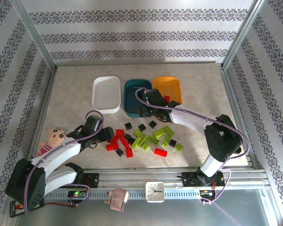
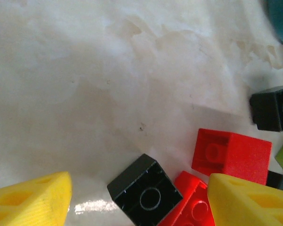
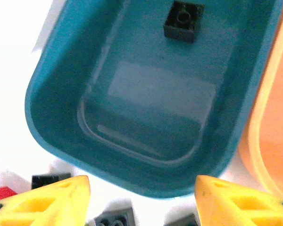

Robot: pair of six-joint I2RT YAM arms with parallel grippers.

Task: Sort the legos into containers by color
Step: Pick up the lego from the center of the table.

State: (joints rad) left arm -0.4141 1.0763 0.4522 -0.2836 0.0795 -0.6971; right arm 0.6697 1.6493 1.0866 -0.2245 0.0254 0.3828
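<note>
Right gripper [image 3: 141, 184] hangs open and empty over the dark teal tub [image 3: 52, 108] — one black brick [image 3: 183, 21] lies inside at twelve o'clock, orange tub [image 3: 271, 117] at three. Left gripper [image 2: 139, 179] stands open astride a second black brick [image 2: 144, 194] on the table [image 2: 108, 70] — a red brick [image 2: 231, 153] at two o'clock.

A: What is shown between the spread yellow fingers [image 2: 30, 200] of the left gripper [image 2: 139, 188]?

B: A black brick [image 2: 144, 190] is seen on the pale table [image 2: 108, 70], a red brick [image 2: 191, 205] just beside it. A larger red brick [image 2: 231, 153] and another black brick [image 2: 272, 107] are seen further right.
</note>
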